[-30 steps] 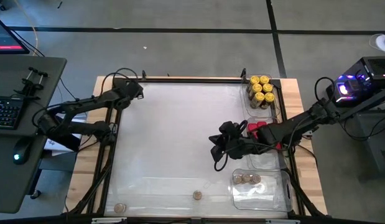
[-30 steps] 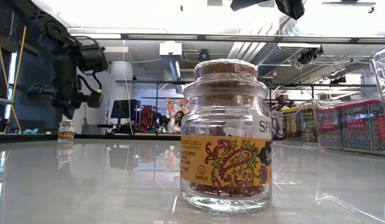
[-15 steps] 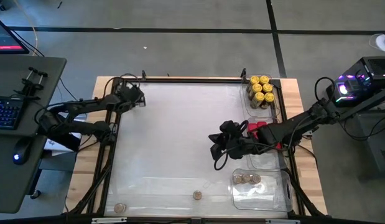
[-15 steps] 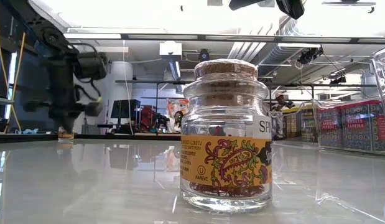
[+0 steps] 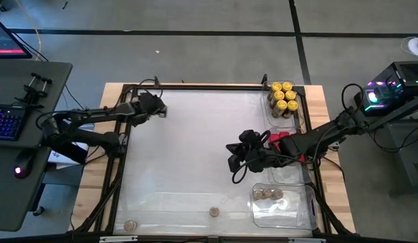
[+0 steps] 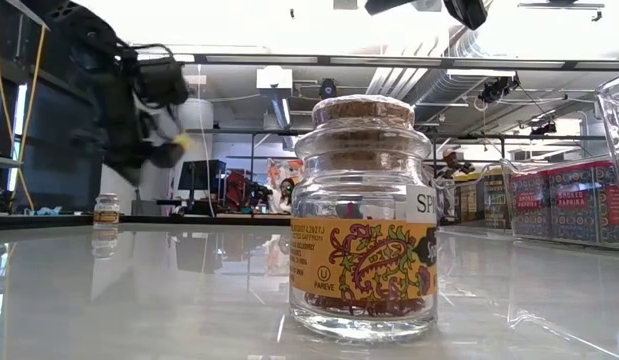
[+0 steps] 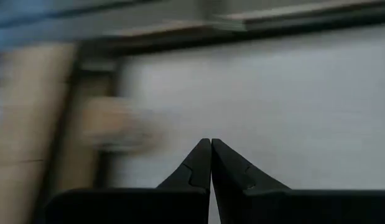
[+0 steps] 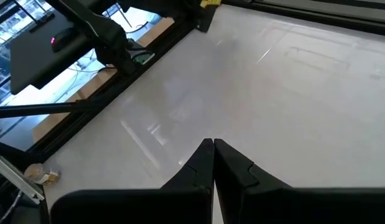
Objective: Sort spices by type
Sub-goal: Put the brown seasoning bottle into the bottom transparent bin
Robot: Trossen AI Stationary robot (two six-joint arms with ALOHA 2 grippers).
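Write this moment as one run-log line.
left pincer: shut, empty, far-left corner | right pincer: shut, empty | cork-topped glass jar: loose, near edge

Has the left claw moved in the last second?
Yes. In the high view the left claw, shut and empty, has moved right along the table's far frame rail, toward the yellow-lidded jars.

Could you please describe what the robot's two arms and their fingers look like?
Both arms are dark, nearly black, built of slim jointed links with loose black cables looping along them. The left gripper and right gripper each end in two matte black fingers that taper to a narrow point, with a stepped notch along the inner edge. A yellow marking shows on the left gripper.
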